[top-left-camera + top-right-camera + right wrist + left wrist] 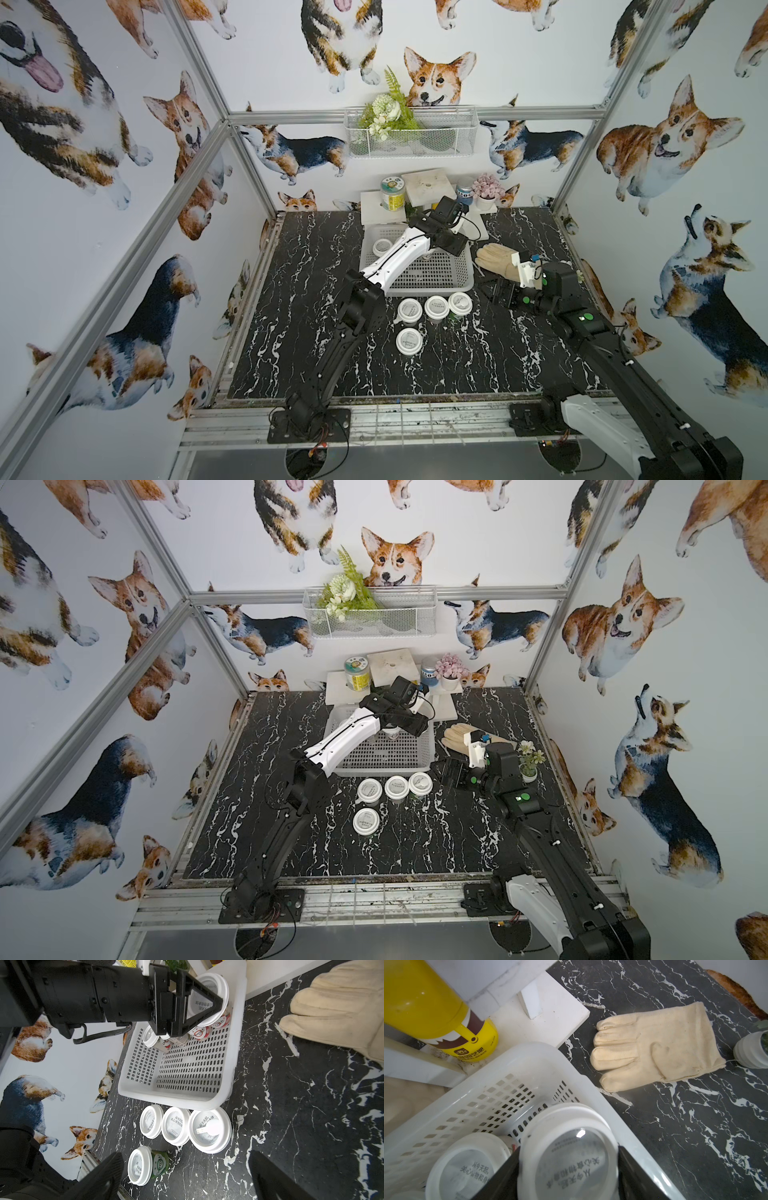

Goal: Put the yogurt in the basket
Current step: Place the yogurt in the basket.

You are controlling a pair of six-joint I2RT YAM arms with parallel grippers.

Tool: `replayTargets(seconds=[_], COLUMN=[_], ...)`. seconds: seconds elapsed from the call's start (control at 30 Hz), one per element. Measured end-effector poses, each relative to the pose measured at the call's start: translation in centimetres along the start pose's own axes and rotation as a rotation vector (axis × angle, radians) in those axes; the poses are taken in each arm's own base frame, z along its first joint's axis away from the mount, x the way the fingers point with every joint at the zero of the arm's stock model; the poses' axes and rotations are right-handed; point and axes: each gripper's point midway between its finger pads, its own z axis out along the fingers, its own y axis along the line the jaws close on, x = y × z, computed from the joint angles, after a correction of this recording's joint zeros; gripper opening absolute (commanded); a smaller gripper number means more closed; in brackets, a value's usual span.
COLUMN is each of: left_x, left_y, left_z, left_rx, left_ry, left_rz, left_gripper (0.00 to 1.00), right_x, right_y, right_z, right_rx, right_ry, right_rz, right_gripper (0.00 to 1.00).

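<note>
Yogurt cups (467, 1167) inside the basket (529, 1053), held cup (571, 1140) in the left pincer (569, 1169)

The basket (382, 769) is crossed by the left arm (345, 739), with the left gripper (395, 728) set at a yogurt cup (390, 734) inside it. Three yogurt cups (397, 786) are lined up just in front of the basket, a fourth cup (365, 820) further forward. A glove (459, 737) is laid right of the basket, the right gripper (449, 773) beside its front right corner.
</note>
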Motion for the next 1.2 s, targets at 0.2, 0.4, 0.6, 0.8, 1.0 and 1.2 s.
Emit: replayTargets(seconds=[0.2, 0.4, 0.6, 0.8, 1.0, 1.2], left_x=[0.1, 0.7, 0.4, 0.3, 0.4, 0.4], left_y=[1.3, 1.6, 1.9, 1.9, 1.8, 1.7], left_z=[1.0, 2.2, 2.5, 2.6, 2.8, 2.9], left_rx=[-0.015, -0.015, -0.016, -0.015, -0.012, -0.011], left_ry=[-0.007, 0.003, -0.009, -0.012, -0.010, -0.009], left_rz=[-0.020, -0.034, -0.042, -0.041, -0.040, -0.038], left_gripper=[0.60, 0.61, 0.66, 0.70, 0.76, 0.95], right_x=[0.3, 0.6, 0.4, 0.3, 0.3, 0.3], right_y=[-0.4, -0.4, -0.2, 0.0, 0.1, 0.2], right_z=[0.6, 0.8, 0.9, 0.9, 0.8, 0.8], right_rx=[0.000, -0.007, -0.018, -0.027, -0.032, -0.035], right_ry=[0.014, 0.027, 0.028, 0.026, 0.024, 0.027], right_rz=[0.007, 0.012, 0.010, 0.008, 0.006, 0.004], right_gripper=[0.99, 1.00, 1.00, 0.99, 1.00, 1.00])
